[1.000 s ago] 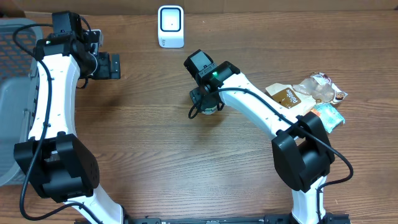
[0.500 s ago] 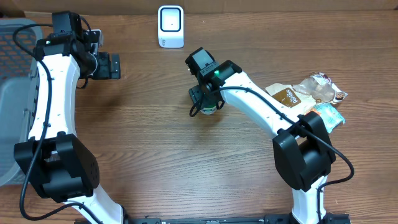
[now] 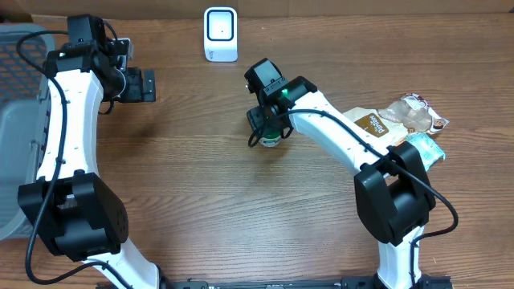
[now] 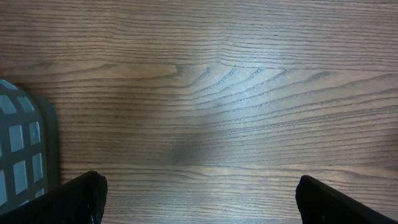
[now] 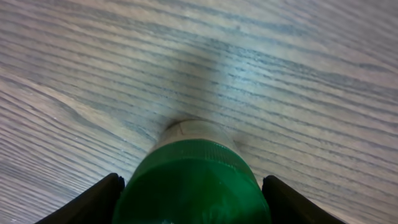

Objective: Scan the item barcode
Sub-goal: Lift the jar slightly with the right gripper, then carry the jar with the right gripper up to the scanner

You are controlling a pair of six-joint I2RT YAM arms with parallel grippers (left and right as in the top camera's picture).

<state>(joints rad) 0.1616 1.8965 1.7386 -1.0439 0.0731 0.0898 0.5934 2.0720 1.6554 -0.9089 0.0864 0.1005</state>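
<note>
The item is a small bottle with a green cap, standing upright on the wooden table mid-centre. My right gripper hangs over it. In the right wrist view the green cap fills the gap, and the fingers have not yet closed on it. No barcode shows in any view. The white scanner stands at the table's back edge, left of the bottle. My left gripper is far to the left, open over bare wood.
Several snack packets lie at the right side of the table. A grey mesh basket sits at the left edge, and its corner shows in the left wrist view.
My right gripper shifted slightly right and toward the back over the bottle and narrowed its jaws around the cap. The left arm stayed still.
</note>
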